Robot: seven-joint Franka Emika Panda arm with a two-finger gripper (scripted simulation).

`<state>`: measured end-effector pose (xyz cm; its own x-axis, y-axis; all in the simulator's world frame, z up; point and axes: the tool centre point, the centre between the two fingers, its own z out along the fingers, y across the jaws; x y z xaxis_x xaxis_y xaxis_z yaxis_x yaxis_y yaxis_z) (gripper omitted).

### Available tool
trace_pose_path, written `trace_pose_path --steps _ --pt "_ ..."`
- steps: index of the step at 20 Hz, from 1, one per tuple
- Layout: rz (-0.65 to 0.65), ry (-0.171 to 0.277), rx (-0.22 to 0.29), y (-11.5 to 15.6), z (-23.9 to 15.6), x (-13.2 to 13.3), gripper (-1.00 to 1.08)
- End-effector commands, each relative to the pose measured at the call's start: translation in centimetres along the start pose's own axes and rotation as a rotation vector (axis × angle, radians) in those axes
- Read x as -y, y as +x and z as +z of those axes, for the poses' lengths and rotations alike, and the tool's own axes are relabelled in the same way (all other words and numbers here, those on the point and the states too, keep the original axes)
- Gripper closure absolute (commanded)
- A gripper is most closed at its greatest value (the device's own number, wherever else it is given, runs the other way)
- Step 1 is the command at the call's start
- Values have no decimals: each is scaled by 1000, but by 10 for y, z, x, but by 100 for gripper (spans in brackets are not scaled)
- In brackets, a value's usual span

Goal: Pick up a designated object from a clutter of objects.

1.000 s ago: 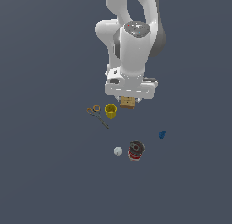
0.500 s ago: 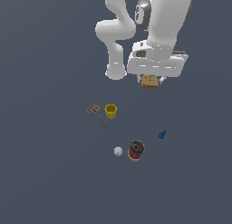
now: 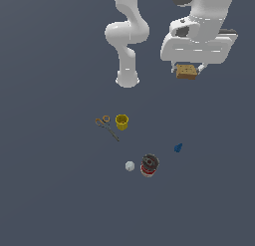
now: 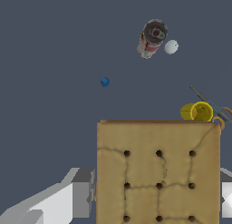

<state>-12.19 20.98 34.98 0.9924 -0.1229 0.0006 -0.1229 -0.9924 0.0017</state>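
Tan-orange and flat, the square cracker-like block (image 3: 187, 71) was recorded high above the dark grey surface (image 3: 60, 190), held beneath the white arm's gripper (image 3: 188, 70) toward the exterior view's upper right. In the wrist view the block (image 4: 158, 173) was seen close up, its cracked face marked with rows of dark dots, and grey finger parts (image 4: 81, 193) were noted against its two sides, so the gripper was logged as closed on the block. The rest of the clutter was listed on the surface, well below and apart from the lifted block. A yellow cup (image 3: 122, 121) was entered near the middle of the surface, with brown-handled scissors (image 3: 106, 126) just beside it on the exterior view's left. A small white cube (image 3: 130, 166) and a black-and-red can (image 3: 149, 165), standing upright, were found close together nearer the surface's lower edge. A small blue piece (image 3: 178, 148) was noted apart from these, toward the exterior view's right.
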Motion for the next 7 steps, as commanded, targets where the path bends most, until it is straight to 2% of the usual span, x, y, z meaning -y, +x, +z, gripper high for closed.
trace_pose_path --steps 1,7 --pt "1 1 1 -5 -10 10 108" --pt "2 1 1 -9 -18 19 108"
